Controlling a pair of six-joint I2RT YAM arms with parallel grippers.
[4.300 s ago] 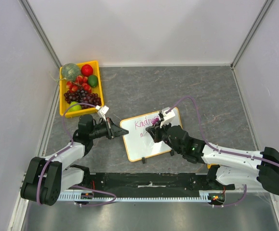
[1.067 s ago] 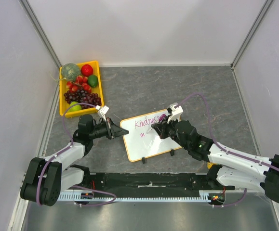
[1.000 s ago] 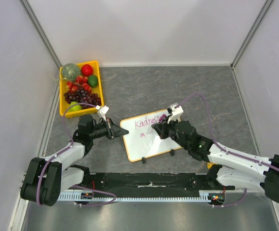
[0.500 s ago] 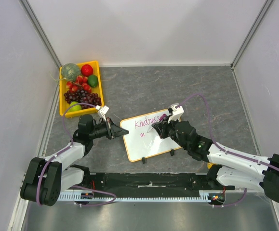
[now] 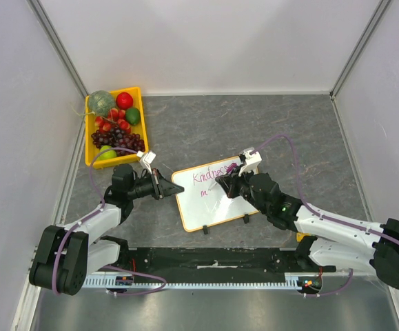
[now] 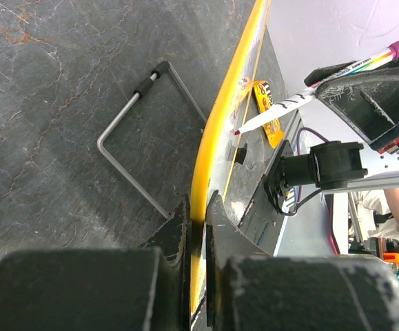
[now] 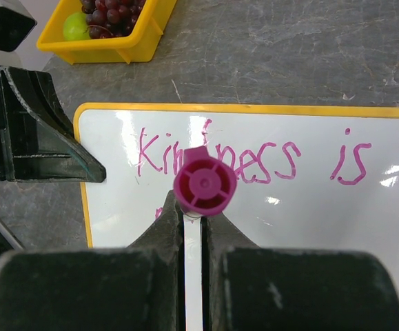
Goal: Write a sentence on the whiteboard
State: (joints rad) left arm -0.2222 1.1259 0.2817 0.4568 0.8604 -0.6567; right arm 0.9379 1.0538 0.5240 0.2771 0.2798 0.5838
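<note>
On the whiteboard (image 5: 213,207) edge, left gripper (image 5: 171,187) clamped; above it, right gripper (image 5: 225,185) clamped on marker (image 7: 205,181).

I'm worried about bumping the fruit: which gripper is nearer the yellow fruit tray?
Left. The left gripper clamps the whiteboard edge nearest the yellow fruit tray; the right gripper, holding the marker, sits over it, farther away.

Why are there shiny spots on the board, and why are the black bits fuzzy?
Right wrist view: light bounces off the glossy whiteboard, making bright spots near the writing. Left wrist view: the fingers sit too close to the lens, so they blur.
</note>
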